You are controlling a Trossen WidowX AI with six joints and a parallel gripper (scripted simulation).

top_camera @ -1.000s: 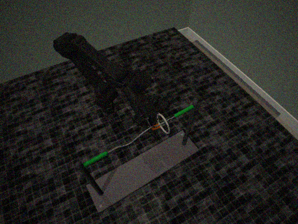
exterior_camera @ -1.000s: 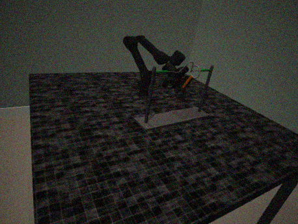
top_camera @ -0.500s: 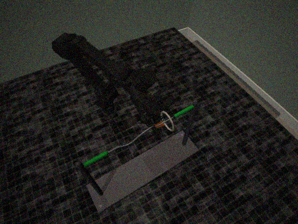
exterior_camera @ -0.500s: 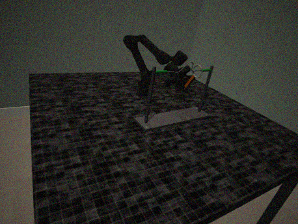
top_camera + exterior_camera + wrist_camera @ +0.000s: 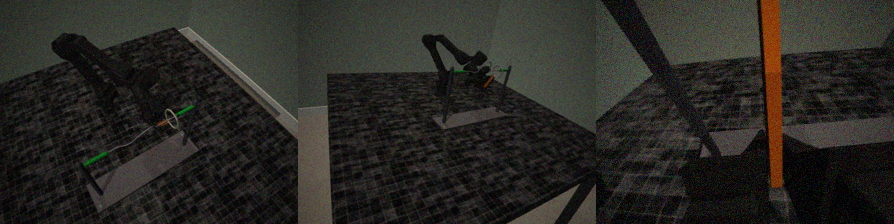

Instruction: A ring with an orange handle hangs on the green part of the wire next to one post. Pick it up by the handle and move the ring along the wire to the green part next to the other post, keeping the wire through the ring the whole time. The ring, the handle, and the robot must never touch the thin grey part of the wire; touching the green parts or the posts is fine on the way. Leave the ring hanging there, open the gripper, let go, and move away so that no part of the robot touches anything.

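Note:
The pale ring (image 5: 177, 124) (image 5: 498, 66) surrounds the wire close to the inner end of the right green part (image 5: 185, 110) (image 5: 504, 70). Whether it touches the wire is too small to tell. Its orange handle (image 5: 162, 122) (image 5: 489, 81) (image 5: 774, 100) slopes down from the ring toward the arm in the exterior view. My gripper (image 5: 484, 86) (image 5: 766, 133) is shut on the handle's far end; its fingers are dark and hard to make out in the top and exterior views. The thin grey wire (image 5: 130, 143) runs from there to the left green part (image 5: 95, 159) (image 5: 459, 71).
A left post (image 5: 92, 180) (image 5: 447, 98) and a right post (image 5: 187, 130) (image 5: 503, 91) stand on a pale base plate (image 5: 143, 166) (image 5: 474, 120). One post (image 5: 671, 82) crosses the left of the wrist view. The dark arm reaches in from behind the wire.

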